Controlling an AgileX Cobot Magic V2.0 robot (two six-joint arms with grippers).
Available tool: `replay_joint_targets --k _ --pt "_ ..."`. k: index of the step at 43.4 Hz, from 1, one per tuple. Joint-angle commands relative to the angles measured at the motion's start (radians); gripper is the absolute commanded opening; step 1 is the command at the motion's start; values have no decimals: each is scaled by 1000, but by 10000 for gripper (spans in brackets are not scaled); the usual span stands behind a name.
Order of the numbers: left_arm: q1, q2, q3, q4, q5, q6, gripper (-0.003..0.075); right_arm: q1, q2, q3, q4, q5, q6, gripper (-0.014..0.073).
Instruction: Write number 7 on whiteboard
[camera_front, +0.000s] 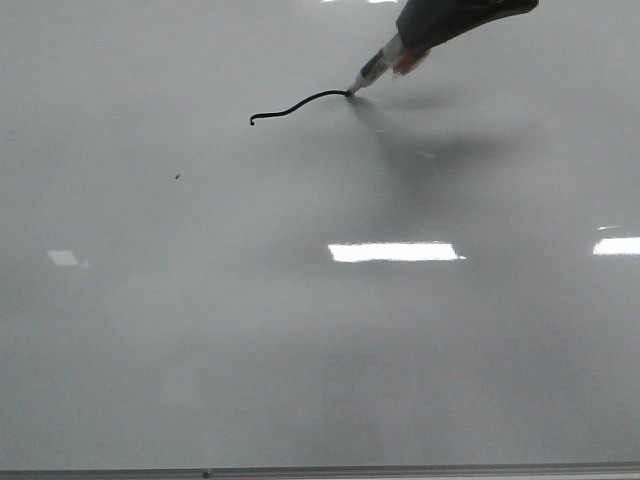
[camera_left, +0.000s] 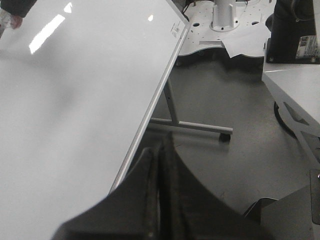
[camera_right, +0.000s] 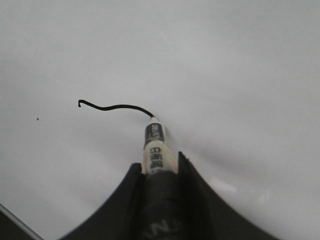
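A: On the whiteboard (camera_front: 300, 340), what's cut off or hard to read?

B: Front view: right gripper (camera_front: 405, 48) is cropped at the top edge, only a dark tapered bit shows. Marker (camera_front: 375, 68) body mostly hidden inside it, just the white front end and tip stick out. Label on the marker (camera_right: 156, 150) in the right wrist view is too blurry to read.

A: Right jaws?

B: Clamped on the marker, one dark finger (camera_right: 192, 190) on each side of the barrel, touching it. Tip sits on the board at the right end of the line.

A: The number 7 (camera_front: 298, 105)?

B: Only the wavy top stroke with the small hook at its left end. No stem drawn yet. Upper middle of the board in the front view; same stroke (camera_right: 114, 106) shows in the right wrist view, just ahead of the tip.

A: Left gripper (camera_left: 159, 200)?

B: Off the board's edge, over the floor (camera_left: 225, 165). Jaws look together, only a thin dark seam between them, holding nothing.

A: Counts?

B: One marker, one stroke, one board, one tiny dark speck (camera_front: 177, 177) lower-left of the stroke, well apart. Three bright reflections on the board's middle band. Board's frame edge (camera_front: 400, 469) along the bottom.
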Motion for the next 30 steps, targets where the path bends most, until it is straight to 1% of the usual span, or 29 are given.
replay_joint_targets --k 1,9,18,26,30 --pt "-7 5 -27 -30 -72 -8 -20 -17 -25 -4 -36 -61 -12 -57" --pt "-7 5 -27 -30 -73 -8 -20 24 -24 77 -36 -59 -12 -57" --pt "-7 5 -27 -30 -75 -8 -20 97 -1 204 -36 -129 -12 -57" --pt "-7 5 -27 -30 -75 -8 -20 137 57 214 -36 -114 -12 -57" --pt "-7 5 -27 -30 -75 -8 -20 175 -11 213 -35 -68 -12 -57"
